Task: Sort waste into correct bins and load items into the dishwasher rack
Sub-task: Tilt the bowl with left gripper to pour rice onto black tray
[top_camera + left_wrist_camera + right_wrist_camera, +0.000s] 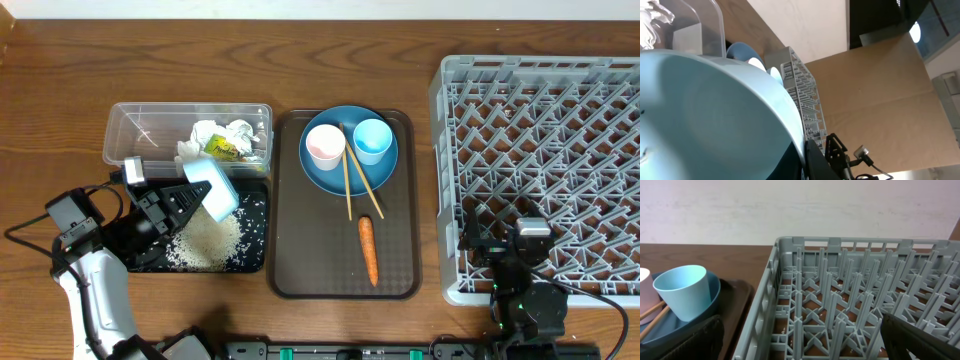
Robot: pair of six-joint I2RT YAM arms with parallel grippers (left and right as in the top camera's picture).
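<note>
Left tool (200, 190): closed tight on the rim of the light blue bowl (220, 192); it holds the bowl tilted above the black bin (256, 225).
Rice (205, 240): it lies as a loose white heap inside the black bin, under the bowl.
Clear tub (130, 125): on the table (60, 90) just behind the black bin; it contains the paper wads (225, 135) and the yellow-green wrapper (222, 149).
Brown tray (300, 260): between the bins and the rack (560, 130); on it are the blue plate (330, 180) and the carrot (369, 248).
Blue plate: it carries the pinkish-white cup (324, 146), the light blue cup (371, 140) and the chopsticks (350, 185).
Right tool (527, 232): the jaws are wide apart and hold nothing; it is over the rack's front left corner.
</note>
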